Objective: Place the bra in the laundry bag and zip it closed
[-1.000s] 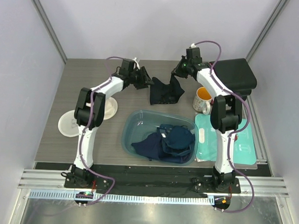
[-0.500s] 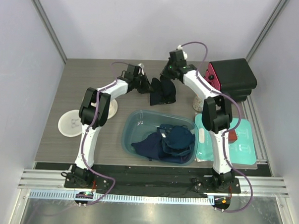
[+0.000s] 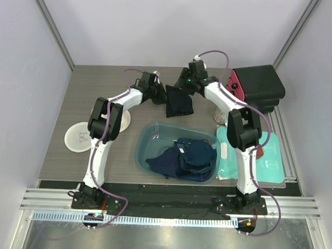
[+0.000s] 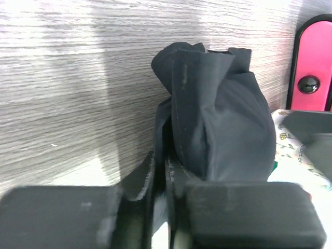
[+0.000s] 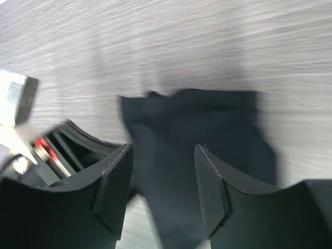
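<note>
The black bra [image 3: 179, 104] lies bunched in a folded heap on the far middle of the table, between both arms. My left gripper [image 3: 160, 95] is at its left edge; the left wrist view shows the jaws [image 4: 160, 161] nearly together with a fold of the bra [image 4: 218, 119] pinched between them. My right gripper [image 3: 182, 86] hovers at the bra's far side. In its own view it [image 5: 163, 150] stands open over the bra [image 5: 207, 129], fingers clear of the cloth. The cream laundry bag [image 3: 77, 137] lies flat at the left, its second disc partly behind the left arm.
A clear blue basin [image 3: 146, 136] holding navy clothes stands near the front middle. A flat teal pouch [image 3: 266, 159] lies at the right. A patterned mug [image 3: 220, 113] and a black case with a pink-red face [image 3: 258, 84] stand behind the right arm.
The right gripper swung left toward the left gripper, then opened and let go of the bra. The bra went from spread out to a bunched, folded heap.
</note>
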Robot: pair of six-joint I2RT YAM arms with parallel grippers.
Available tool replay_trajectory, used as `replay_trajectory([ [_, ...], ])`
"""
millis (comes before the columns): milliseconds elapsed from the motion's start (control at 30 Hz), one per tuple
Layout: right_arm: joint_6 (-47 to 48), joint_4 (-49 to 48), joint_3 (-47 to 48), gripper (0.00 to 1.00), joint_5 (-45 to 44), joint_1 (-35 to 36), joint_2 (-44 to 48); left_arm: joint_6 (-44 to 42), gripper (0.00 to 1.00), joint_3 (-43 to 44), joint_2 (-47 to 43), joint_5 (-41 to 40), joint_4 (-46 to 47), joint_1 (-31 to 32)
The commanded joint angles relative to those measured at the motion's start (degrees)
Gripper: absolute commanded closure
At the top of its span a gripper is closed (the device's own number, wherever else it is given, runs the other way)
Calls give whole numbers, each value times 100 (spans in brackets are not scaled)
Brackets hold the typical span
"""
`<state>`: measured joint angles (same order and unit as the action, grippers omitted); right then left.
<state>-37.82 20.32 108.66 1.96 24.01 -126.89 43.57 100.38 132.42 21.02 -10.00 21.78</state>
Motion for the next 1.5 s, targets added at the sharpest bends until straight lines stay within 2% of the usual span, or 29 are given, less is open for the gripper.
replay_trajectory([
  [0,758,-212,-617,43,436,-274,1087,-103,76,-131,-330,25,-90,-51],
  [100,1057,-493,-1153,43,717,-406,1368,-278,60,-351,-611,43,-142,-121],
  [200,1111,-634,-1400,44,1122,-581,1308,-611,49,-527,-927,-36,-352,-261],
  [333,952,-994,-1689,48,1781,-836,1246,-841,41,-729,-1174,78,-582,-577],
  [433,1163,-1100,-1682,48,2089,-907,1193,-737,32,-1230,-1533,297,-15,-675],
  [533,1233,-1144,-1717,44,2396,-1012,1123,-500,24,-1687,-1675,780,725,-684],
  [567,1251,-1179,-1717,37,2484,-1038,1088,-299,23,-1740,-1632,955,1215,-684],
  [600,1312,-1188,-1699,35,2703,-1117,1009,-175,21,-1715,-1527,1148,1385,-693],
  [667,1383,-1197,-1647,28,3001,-1153,921,80,9,-1462,-1160,1623,1719,-658],
  [700,1453,-1188,-1620,27,3117,-1196,807,142,7,-1373,-1070,1712,1764,-614],
  [800,1488,-1197,-1384,23,3599,-1223,552,257,7,-1196,-859,1740,1958,-579],
  [967,1611,-1205,-1295,8,3601,-1223,367,283,11,-915,-631,1687,1800,-543],
  [1133,1568,-1214,-1128,0,3952,-1223,86,143,15,-923,-516,1625,1545,-543],
  [1467,1357,-1680,-1225,0,4278,-1153,-275,-50,20,-748,-357,1502,1159,-526],
])
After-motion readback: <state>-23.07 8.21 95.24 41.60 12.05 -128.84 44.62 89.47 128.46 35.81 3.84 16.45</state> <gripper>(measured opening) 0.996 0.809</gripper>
